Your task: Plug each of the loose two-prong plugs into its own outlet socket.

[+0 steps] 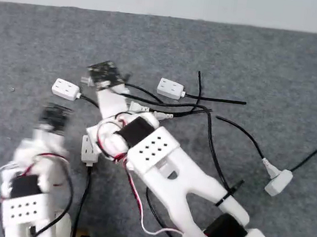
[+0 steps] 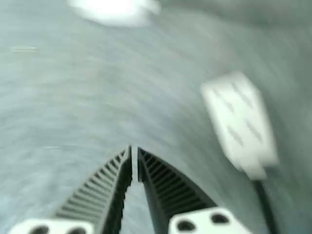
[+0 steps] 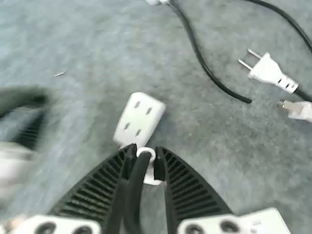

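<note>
White outlet sockets [image 1: 170, 88], cords [image 1: 221, 100] on carpet [image 1: 281, 64]

No readable text, no labels (or numbers), no signs

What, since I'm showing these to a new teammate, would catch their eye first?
The right gripper, clamped on a black cord just behind a white plug above an outlet block on the grey carpet, draws the eye first. Next comes the tangle of black cables mid-carpet, with a loose two-prong plug lying unplugged nearby. The left gripper hangs shut over bare carpet near a second outlet block.
</note>
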